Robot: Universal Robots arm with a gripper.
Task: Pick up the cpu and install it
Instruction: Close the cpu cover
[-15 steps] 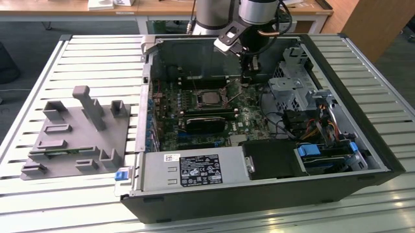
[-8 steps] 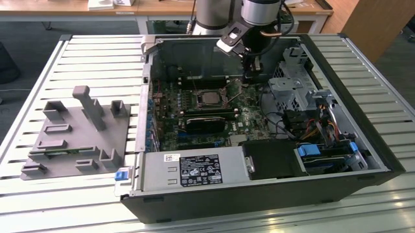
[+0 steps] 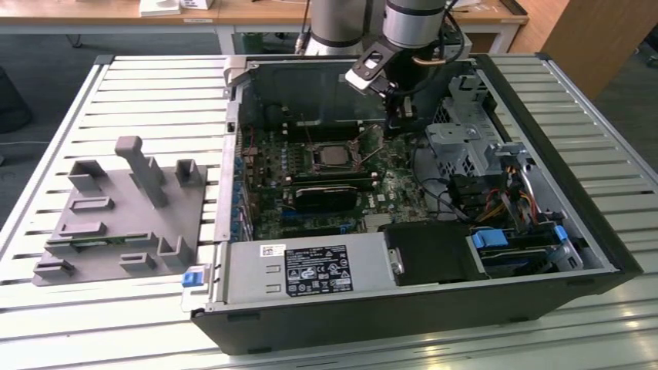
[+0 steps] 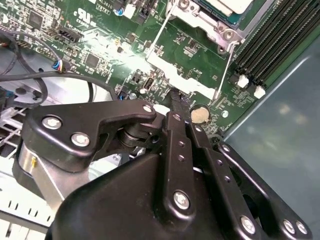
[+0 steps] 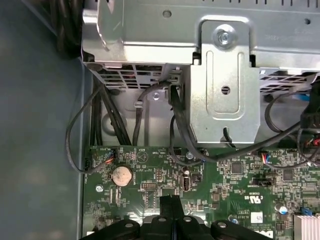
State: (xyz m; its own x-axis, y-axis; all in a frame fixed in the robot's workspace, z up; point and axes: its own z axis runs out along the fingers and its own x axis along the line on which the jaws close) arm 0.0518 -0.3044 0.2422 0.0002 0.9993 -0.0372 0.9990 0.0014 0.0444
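Observation:
The cpu (image 3: 329, 156) is a small silvery-grey square lying flat in the socket on the green motherboard (image 3: 270, 166) inside the open computer case. In the second wrist view a corner of the cpu (image 4: 227, 5) shows inside its metal socket frame. My gripper (image 3: 397, 123) hangs over the board to the exterior view's right of the socket, apart from the cpu. In both wrist views the black fingers (image 4: 176, 102) (image 5: 170, 202) are pressed together with nothing between them, their tips just above the board near a round coin cell (image 4: 200, 115).
A black heatsink block (image 3: 327, 194) lies on the board in front of the socket. A metal drive cage (image 3: 463, 146) and loose cables (image 5: 100, 135) crowd the case at the exterior view's right. A grey fixture plate with posts (image 3: 113, 216) lies on the slatted table, left of the case.

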